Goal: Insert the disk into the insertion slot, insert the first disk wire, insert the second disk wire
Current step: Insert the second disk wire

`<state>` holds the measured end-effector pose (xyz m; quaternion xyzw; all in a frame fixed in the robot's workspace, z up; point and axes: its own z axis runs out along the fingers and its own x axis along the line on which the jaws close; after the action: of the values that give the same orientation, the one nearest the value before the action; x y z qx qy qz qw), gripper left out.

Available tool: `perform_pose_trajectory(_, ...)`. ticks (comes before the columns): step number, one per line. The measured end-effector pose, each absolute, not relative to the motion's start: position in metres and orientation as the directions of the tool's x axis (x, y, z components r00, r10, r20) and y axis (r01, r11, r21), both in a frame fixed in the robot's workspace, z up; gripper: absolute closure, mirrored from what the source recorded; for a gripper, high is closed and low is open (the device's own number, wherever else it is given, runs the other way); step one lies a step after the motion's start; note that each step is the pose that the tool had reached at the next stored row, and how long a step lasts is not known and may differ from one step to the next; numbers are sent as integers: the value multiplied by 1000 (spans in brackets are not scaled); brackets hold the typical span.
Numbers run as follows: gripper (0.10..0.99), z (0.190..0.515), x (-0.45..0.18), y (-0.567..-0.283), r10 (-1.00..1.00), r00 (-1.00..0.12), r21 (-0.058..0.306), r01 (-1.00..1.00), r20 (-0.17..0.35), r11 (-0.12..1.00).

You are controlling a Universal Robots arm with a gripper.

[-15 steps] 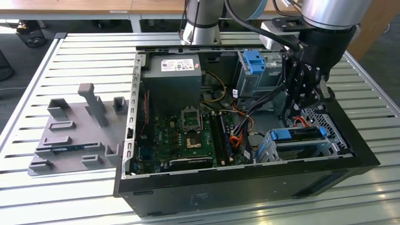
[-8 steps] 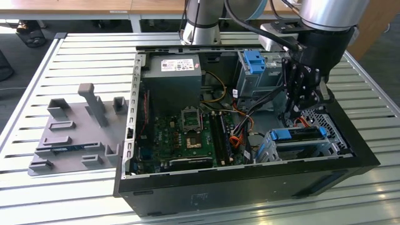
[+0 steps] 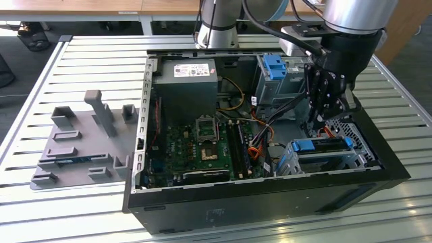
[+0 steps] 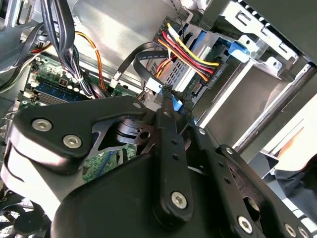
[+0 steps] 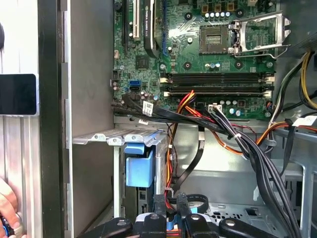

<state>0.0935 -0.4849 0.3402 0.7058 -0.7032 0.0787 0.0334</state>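
Observation:
The disk, silver with a bright blue caddy, lies inside the insertion slot, the low grey perforated cage at the case's front corner on the exterior view's right. In the second wrist view a red, yellow and black disk wire ends in a black plug at the disk's rear edge. My gripper hangs just above and behind the disk. Its fingers are part shut on the end of a flat black disk wire. That wire loops up from between the fingertips in the first wrist view.
The open computer case lies on a slatted metal table. A taller grey bay with a blue tab stands behind the gripper. Cable bundles cross beside the motherboard. A grey fixture plate lies at the exterior view's left. A hand is outside the case wall.

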Motion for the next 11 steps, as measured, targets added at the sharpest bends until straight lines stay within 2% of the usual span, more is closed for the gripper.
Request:
perform_pose_trajectory(9,878,339,93,-485,-985,-1,-63,-998,170,-10)
perform_pose_trajectory(10,871,338,93,-485,-985,-1,-63,-998,171,-10)
perform_pose_trajectory(11,808,338,93,-485,-985,-1,-63,-998,172,-10)
